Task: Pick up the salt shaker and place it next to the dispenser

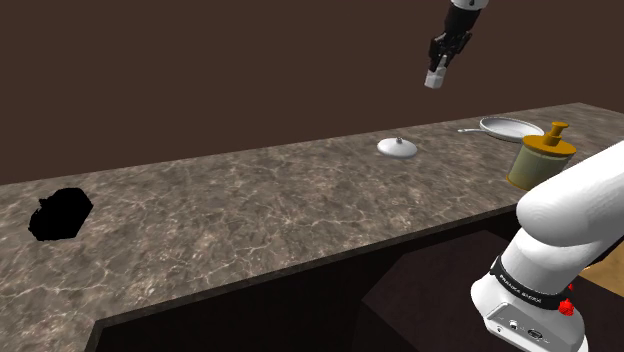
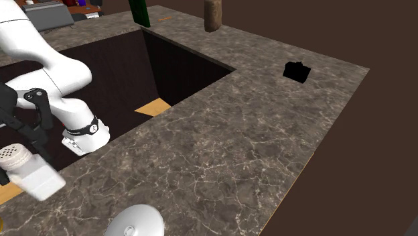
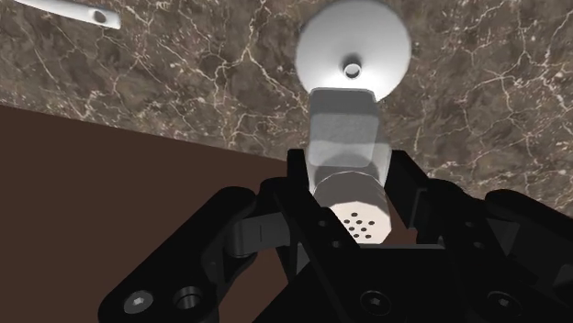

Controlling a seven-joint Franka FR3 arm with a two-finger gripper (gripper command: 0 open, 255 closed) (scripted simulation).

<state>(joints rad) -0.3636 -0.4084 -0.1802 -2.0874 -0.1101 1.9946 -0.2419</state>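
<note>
the end effector (image 1: 438, 60) is clenched on the white salt shaker (image 1: 434, 79), holding it in the air well above the marbled worktop (image 1: 250, 220). a white lid (image 1: 398, 148) lies on the worktop under it. the yellow dispenser (image 1: 541, 160) stands near a pan (image 1: 508, 128).

Below my pincer (image 1: 438, 66) runs a long counter (image 1: 250, 215) of dark brown stone veined in pale lines. It turns a corner and wraps round a sunken bay (image 2: 181, 64) with dark brown sides. Beyond my pincer stands a plain dark brown wall (image 1: 200, 70). Well away from my pincer, a black patch (image 1: 60, 213) sits on the counter's top. Down in the bay I see a strip of tan wooden floor (image 2: 155, 107). The light is dim and even.
</note>
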